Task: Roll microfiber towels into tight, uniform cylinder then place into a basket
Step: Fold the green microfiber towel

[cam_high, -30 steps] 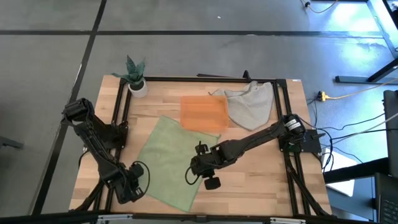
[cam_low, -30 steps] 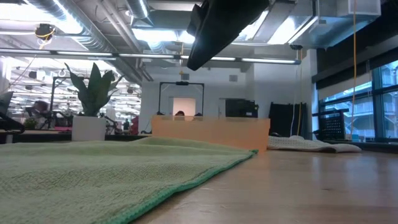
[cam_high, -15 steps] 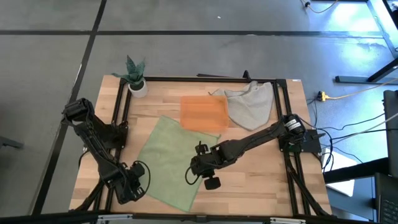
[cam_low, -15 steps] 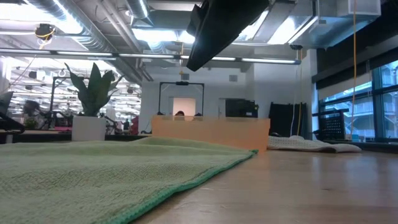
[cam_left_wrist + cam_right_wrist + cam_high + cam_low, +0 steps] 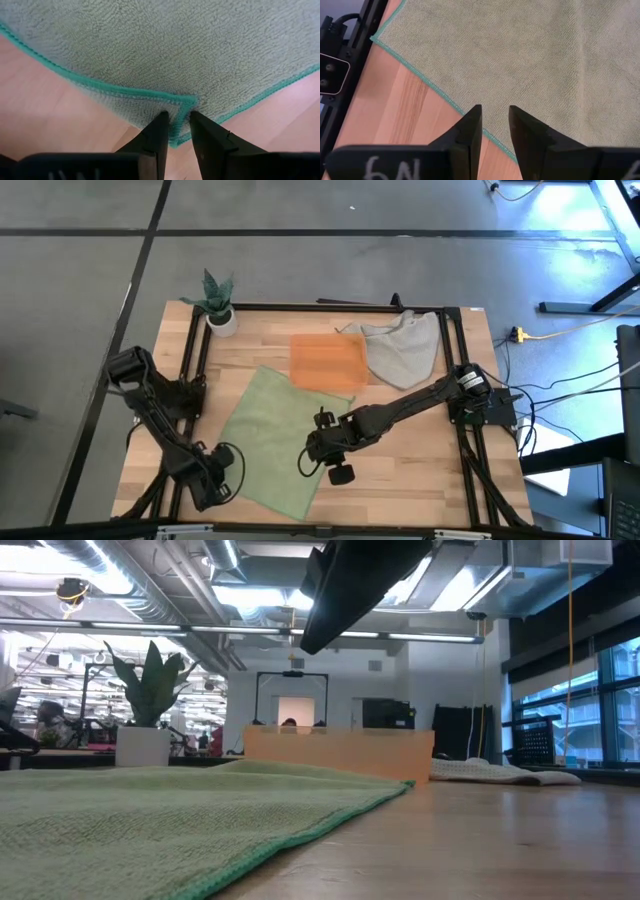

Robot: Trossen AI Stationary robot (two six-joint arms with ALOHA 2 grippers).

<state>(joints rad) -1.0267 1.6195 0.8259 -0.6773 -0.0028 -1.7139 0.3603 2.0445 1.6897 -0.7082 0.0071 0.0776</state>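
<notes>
Nearest us: L gripper at the near-left corner of the green towel, fingers almost together with a thin gap. The corner looks folded over on itself; its tip sits betw. the tips, but we judge no pinch on the hem yet.

R gripper over the towel's right edge, approx. mid-table, jaws slightly apart, holding nothing; hem runs just under the tips.

Green towel lies flat & spread on the table, turned at an angle. No roll formed yet.

Further back: basket, orange, w/ nothing visible in it; towel's far corner just beside or touching it, can't tell. Grey towel crumpled next to the basket's right side. Plant pot at far-left corner.

Progress, our est.: very start. Nothing rolled, nothing in basket. Left: roll green, place it, then grey.

Counts: towels 2 (1 green, 1 grey); basket 1; pot 1; arms 2.
</notes>
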